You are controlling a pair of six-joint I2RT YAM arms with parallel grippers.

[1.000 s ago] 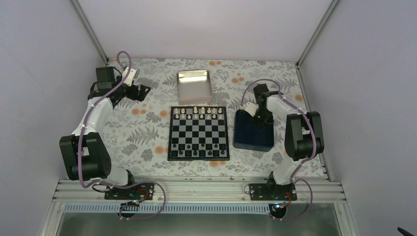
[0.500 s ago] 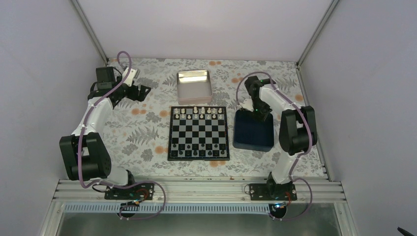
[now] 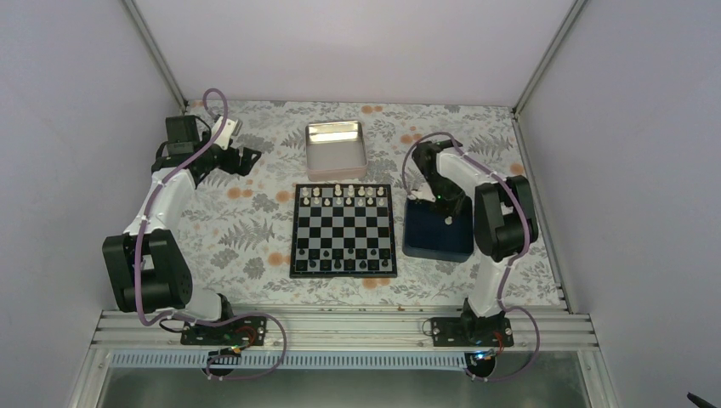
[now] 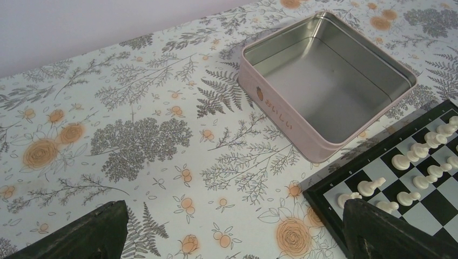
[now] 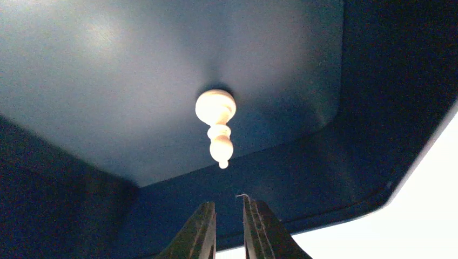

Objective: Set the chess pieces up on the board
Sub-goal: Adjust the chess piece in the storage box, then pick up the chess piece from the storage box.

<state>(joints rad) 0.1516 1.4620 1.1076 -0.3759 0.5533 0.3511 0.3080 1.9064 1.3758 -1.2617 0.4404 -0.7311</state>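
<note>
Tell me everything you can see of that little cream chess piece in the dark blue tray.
The chess piece is one small cream figure, smooth and slightly glossy like plastic: a round disc base, a narrow collar, then a bulb ending in a tiny tip. It seems to lie on its side on the bare floor of the dark blue tray, tip toward the right gripper. Only the tray touches it; the slightly parted fingers stop short of it.

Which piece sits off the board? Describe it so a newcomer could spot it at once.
Start at the chessboard in the middle of the table, then move to the dark blue tray just right of it in the top view. On the tray floor is one cream chess piece. It is alone in the tray, pale against dark blue; every other visible piece is on the board.
</note>
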